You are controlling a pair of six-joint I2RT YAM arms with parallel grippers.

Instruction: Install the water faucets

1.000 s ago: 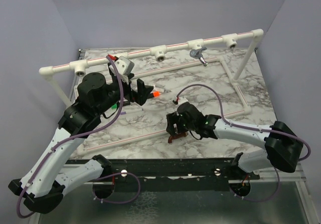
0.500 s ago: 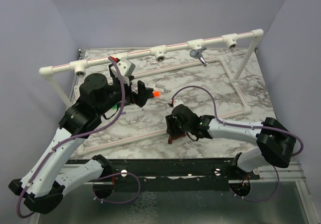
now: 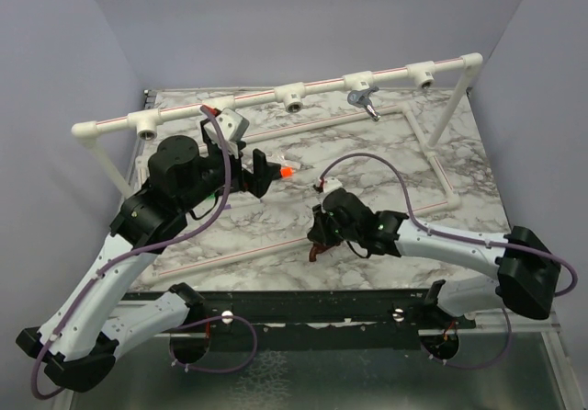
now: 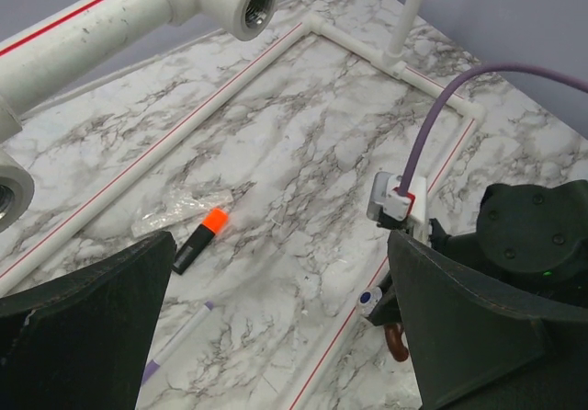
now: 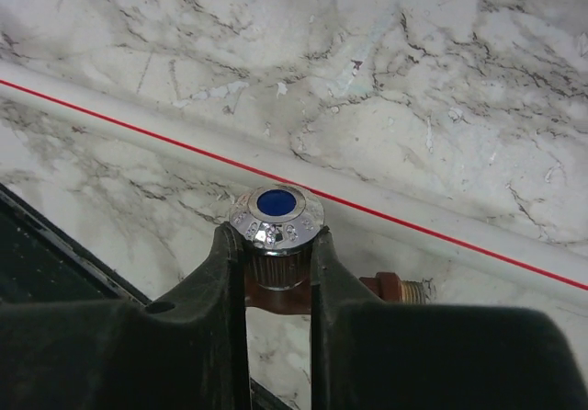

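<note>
The copper-coloured faucet (image 3: 318, 251) lies on the marble table near the front edge. My right gripper (image 3: 323, 236) is shut on its chrome, blue-capped knob (image 5: 278, 215), one finger on each side. The faucet's threaded end (image 5: 405, 289) sticks out to the right, beside a low white pipe with a red line (image 5: 432, 229). The silver faucet (image 3: 368, 103) hangs from a tee on the raised white pipe rail (image 3: 322, 84) at the back. My left gripper (image 3: 258, 172) hovers open over the middle of the table with nothing between its fingers; in its view the copper spout (image 4: 397, 342) shows past its right finger.
An orange-capped marker (image 3: 286, 170) (image 4: 199, 241) and a purple-tipped pen (image 4: 175, 344) lie under the left gripper. Open tee sockets (image 3: 292, 99) (image 3: 147, 127) (image 3: 424, 77) sit along the rail. A low white pipe frame (image 3: 439, 166) runs around the tabletop.
My right gripper's jaws have closed from wide open onto the copper faucet's knob, with a small shift of the wrist. The left arm has barely moved.
</note>
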